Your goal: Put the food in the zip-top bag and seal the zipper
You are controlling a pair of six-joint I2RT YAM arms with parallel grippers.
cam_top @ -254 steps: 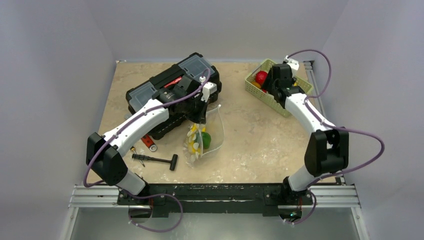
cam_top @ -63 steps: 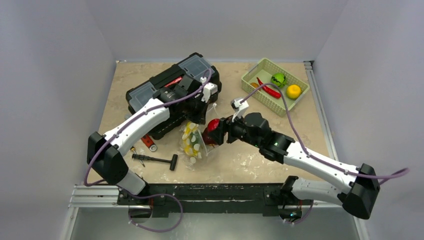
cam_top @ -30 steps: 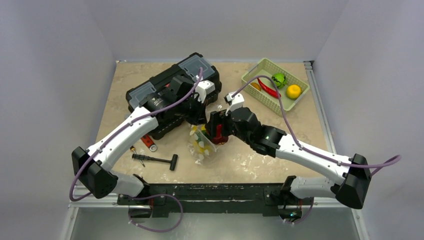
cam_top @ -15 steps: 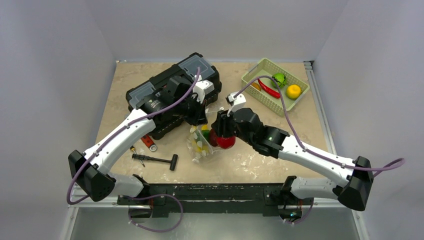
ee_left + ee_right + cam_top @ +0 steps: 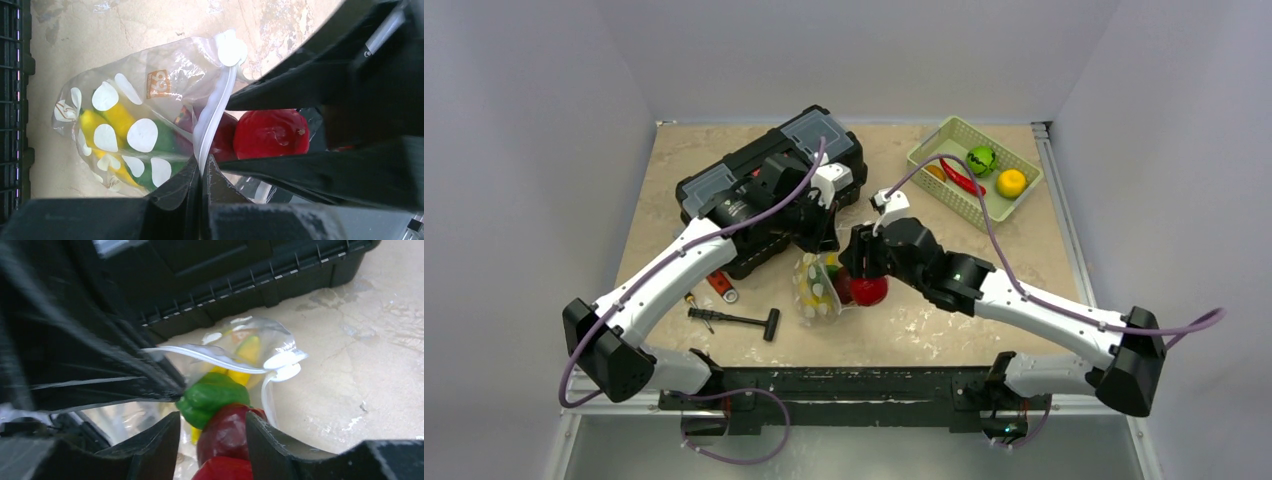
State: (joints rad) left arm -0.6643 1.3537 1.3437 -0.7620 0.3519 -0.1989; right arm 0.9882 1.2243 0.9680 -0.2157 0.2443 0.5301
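The zip-top bag (image 5: 816, 290) lies in front of the toolbox, holding yellow (image 5: 117, 117) and green food (image 5: 160, 142). My left gripper (image 5: 824, 243) (image 5: 202, 167) is shut on the zipper (image 5: 215, 110), lifting the mouth's upper edge. At the mouth is red food (image 5: 870, 291) (image 5: 272, 134), a glossy pepper, with my right gripper (image 5: 864, 275) (image 5: 211, 420) partly open around it. A separate dark red piece lies in front of it. A green piece (image 5: 212, 397) sits just ahead of it under the zipper (image 5: 215, 356).
A pale green basket (image 5: 951, 194) at the back right holds a red chilli (image 5: 962, 178), a green fruit (image 5: 981, 158) and an orange one (image 5: 1011, 182). A black toolbox (image 5: 714, 185) stands behind the bag. A T-handle tool (image 5: 736, 320) lies on the table, front left.
My right gripper carried the red food from the basket to the bag's mouth. In the last second its jaws opened slightly. The left gripper kept pinching the zipper.
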